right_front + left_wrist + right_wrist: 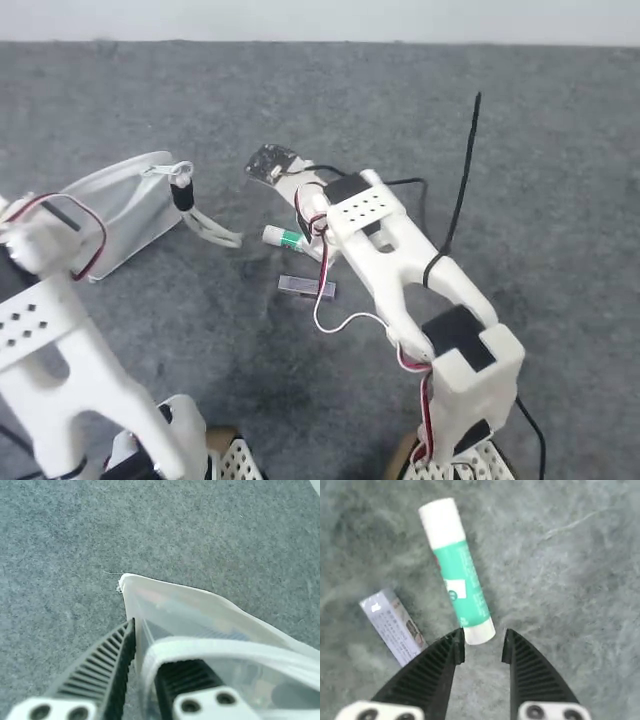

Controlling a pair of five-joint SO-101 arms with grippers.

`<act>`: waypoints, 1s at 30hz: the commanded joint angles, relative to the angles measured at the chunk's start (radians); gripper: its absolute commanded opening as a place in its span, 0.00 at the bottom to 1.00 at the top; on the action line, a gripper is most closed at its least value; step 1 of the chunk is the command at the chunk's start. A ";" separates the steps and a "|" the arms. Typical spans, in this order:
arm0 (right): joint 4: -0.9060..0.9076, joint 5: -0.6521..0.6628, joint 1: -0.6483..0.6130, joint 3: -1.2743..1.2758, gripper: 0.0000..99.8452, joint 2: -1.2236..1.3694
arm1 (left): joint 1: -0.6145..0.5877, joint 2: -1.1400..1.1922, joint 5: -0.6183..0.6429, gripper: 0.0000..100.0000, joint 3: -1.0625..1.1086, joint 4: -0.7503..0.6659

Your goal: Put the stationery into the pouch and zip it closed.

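The translucent pouch [125, 205] lies at the left on the grey carpet, its mouth facing right, with a black zip pull [182, 194] and a white strap [212, 230]. My left gripper [145, 650] is shut on the pouch [200, 610] edge, one finger inside and one outside. A green-and-white glue stick [283, 237] lies in the middle. My right gripper [482, 642] hangs open just over it, and the near end of the glue stick [460, 575] sits between the fingertips. A small flat box [395, 625] lies beside it, nearer the front [307, 288].
A black cable tie [465, 170] sticks up from the right arm. Bare carpet [520, 150] spreads to the right and at the back. Both arm bases stand at the front edge.
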 commanded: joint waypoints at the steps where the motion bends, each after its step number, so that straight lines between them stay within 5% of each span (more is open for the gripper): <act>1: -0.067 -0.075 -0.033 -0.043 0.11 -0.076 | -0.009 0.000 0.009 0.01 -0.005 -0.037; 12: -0.311 -0.081 -0.113 -0.011 0.11 0.054 | -0.009 0.000 0.009 0.01 -0.005 -0.037; 30: -0.420 -0.080 -0.148 -0.038 0.11 0.194 | -0.009 0.000 0.009 0.01 -0.004 -0.037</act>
